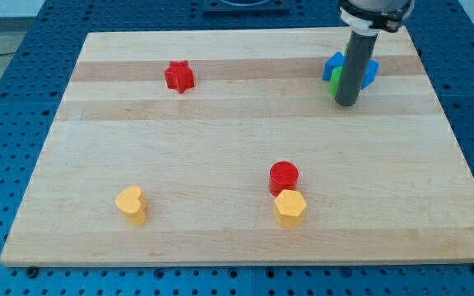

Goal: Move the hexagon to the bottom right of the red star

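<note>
Near the far right corner of the wooden worktop (237,123), my tip (346,103) rests on the surface, the dark rod rising straight up from it and out of the view's top. No hand shows in this one view; the arm ends only in the rod, so there is nothing to be wide or narrow. Just behind the rod sit a blue block (336,64) and a green block (335,80), partly hidden, their shapes hard to make out; the tip is just beside the green one, and I cannot tell whether it touches.

The yellow hexagon (290,208) lies close to the near edge, a little right of the middle, touching or nearly touching a red cylinder (284,176) just behind it. The red star (178,76) sits well apart from both, toward the far edge and left of centre. A yellow heart-like block (131,205) lies near the near left corner. My tip is well apart from the hexagon and the star.
</note>
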`<state>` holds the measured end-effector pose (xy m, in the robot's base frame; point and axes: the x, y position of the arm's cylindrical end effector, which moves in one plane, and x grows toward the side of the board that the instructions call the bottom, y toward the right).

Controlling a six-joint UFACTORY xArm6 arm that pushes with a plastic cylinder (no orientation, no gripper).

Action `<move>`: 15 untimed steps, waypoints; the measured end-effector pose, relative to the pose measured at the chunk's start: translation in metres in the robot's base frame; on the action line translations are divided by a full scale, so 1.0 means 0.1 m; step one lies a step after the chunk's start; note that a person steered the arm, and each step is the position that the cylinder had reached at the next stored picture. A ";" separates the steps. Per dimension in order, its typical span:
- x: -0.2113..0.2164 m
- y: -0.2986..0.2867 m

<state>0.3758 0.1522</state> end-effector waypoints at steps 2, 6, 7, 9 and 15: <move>0.80 0.19; 2.12 -0.51; 2.17 -0.87; 1.86 -1.36; 0.88 -1.61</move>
<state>0.4635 -0.0093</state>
